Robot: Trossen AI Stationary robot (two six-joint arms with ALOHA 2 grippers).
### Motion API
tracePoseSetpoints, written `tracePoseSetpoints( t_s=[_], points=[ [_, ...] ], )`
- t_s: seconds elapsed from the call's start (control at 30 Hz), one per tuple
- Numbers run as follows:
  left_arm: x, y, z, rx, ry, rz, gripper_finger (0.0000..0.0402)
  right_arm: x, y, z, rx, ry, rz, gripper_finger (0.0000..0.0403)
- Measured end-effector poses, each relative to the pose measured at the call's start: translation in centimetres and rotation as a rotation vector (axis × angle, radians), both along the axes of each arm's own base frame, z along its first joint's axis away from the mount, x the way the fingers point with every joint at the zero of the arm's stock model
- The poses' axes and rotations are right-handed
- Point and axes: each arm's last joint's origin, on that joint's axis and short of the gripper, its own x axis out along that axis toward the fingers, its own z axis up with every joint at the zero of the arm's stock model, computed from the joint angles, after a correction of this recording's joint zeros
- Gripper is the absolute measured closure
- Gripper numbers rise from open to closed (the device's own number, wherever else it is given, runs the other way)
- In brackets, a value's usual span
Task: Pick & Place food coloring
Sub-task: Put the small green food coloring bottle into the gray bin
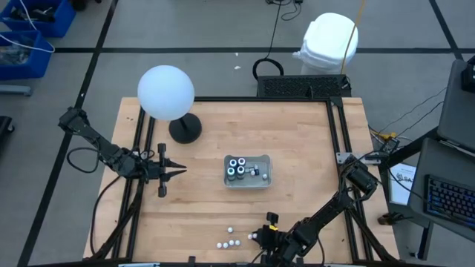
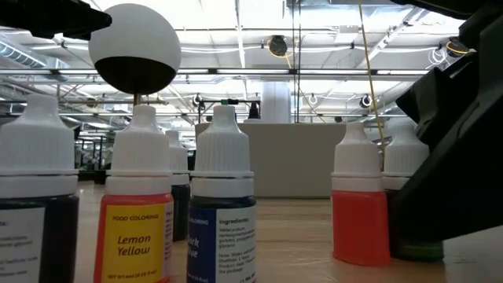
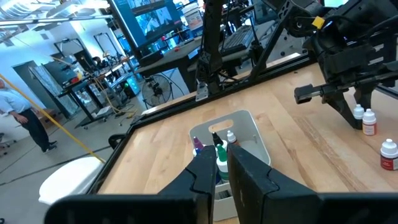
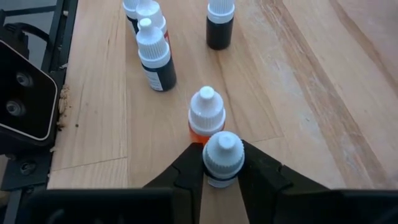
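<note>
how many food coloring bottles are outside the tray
7: gripped bottle in the right gripper, orange bottle just beyond, labelled dark bottle farther, lone dark bottle apart, far three beyond. Others may be hidden.

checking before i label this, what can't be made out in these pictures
- High view: bottles near the table's front edge are too small to tell colours.
- Right wrist view: body of the bottle between the right gripper jaws is hidden by its own cap.
- Low view: near bottle cut off by the left edge.

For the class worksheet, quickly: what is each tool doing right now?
Left tool: closed, empty, above the tray.
Right tool: closed on a white-capped food coloring bottle.
</note>
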Motion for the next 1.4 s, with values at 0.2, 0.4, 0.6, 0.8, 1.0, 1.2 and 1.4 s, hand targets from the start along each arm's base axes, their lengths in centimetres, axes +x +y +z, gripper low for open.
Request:
tracePoseSetpoints(
  t_s=[0.2, 0.4, 0.6, 0.8, 1.0, 1.2, 1.4],
  points=[
    [0.0, 0.0, 0.0, 0.0, 0.0, 0.0, 0.0353, -0.1, -0.1, 0.4, -0.015, 0.003, 0.017, 0.034],
    [0.0, 0.0, 0.0, -0.013, 0.0, 0.001, 0.0353, -0.2, -0.1, 2.1, -0.004, -0.024, 0.03, 0.0338],
    [0.0, 0.0, 0.0, -0.015, 0.0, 0.001, 0.0353, -0.2, -0.1, 2.2, -0.016, -0.021, 0.039, 0.0339],
    [0.0, 0.0, 0.0, -0.002, 0.001, 0.0, 0.0353, -0.3, -0.2, 2.2, -0.018, -0.017, 0.036, 0.034],
    [0.0, 0.0, 0.0, 0.005, 0.001, 0.0, 0.0353, -0.2, -0.2, 2.2, -0.021, -0.016, 0.038, 0.0338],
    [0.0, 0.0, 0.0, -0.021, 0.0, 0.001, 0.0353, -0.1, -0.4, 3.6, -0.027, -0.043, 0.061, 0.034],
    [0.0, 0.0, 0.0, -0.004, 0.0, -0.001, 0.0353, 0.1, -1.0, 5.1, -0.045, -0.062, 0.08, 0.0338]
  ],
)
